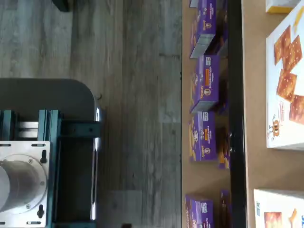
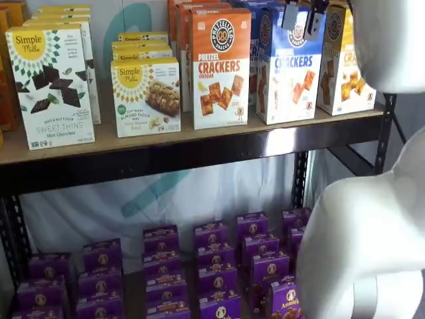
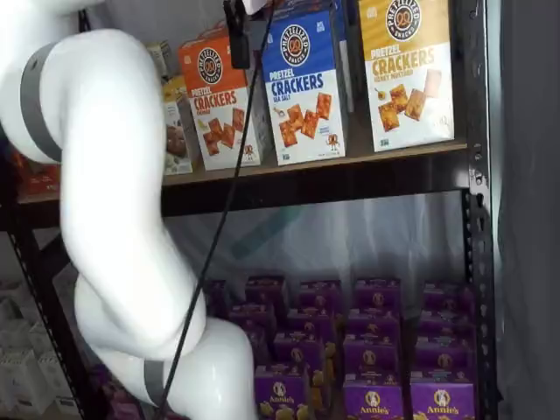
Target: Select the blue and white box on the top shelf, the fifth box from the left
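The blue and white box (image 2: 289, 73) stands upright on the top shelf (image 2: 199, 141), between an orange-and-white and a yellow-and-white cracker box; it shows in both shelf views (image 3: 304, 87). My gripper (image 2: 303, 14) hangs from the top edge in front of the box's blue upper part, with a plain gap between its two black fingers and nothing held. In a shelf view only one finger (image 3: 236, 35) shows beside a cable. The wrist view shows a white box face with orange crackers (image 1: 285, 85) on the tan board (image 1: 254, 118) behind the dark rail.
An orange-and-white cracker box (image 2: 220, 70) and a yellow-and-white one (image 2: 345, 63) flank the target. Simple Mills boxes (image 2: 50, 86) stand further left. Purple boxes (image 2: 212, 266) fill the lower level. The white arm (image 3: 105, 175) and black posts (image 3: 477, 219) stand in front.
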Tool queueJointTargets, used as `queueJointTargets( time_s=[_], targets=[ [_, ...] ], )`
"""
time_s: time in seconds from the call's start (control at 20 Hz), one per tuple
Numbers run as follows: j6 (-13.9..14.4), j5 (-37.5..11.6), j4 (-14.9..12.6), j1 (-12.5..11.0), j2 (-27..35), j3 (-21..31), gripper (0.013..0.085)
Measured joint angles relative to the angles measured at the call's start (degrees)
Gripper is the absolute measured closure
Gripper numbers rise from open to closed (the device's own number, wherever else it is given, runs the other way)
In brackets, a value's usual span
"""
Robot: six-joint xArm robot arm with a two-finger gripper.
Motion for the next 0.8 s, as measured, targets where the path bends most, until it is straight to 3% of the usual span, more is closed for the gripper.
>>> queueJointTargets(
  time_s=[0.15,0.3,0.55,0.8],
  targets=[
    [0.75,3.29,-5.72,3.35,1.16,-1.42,0.0130],
    [1.03,3.29,-6.01,3.63,0.19,-0.18,0.0130],
    [1.31,3.95,-3.58,2.76,-0.44,0.06,0.0130],
    [1.52,4.50,3.84,-0.63,-0.55,-0.85,0.0130]
  ],
)
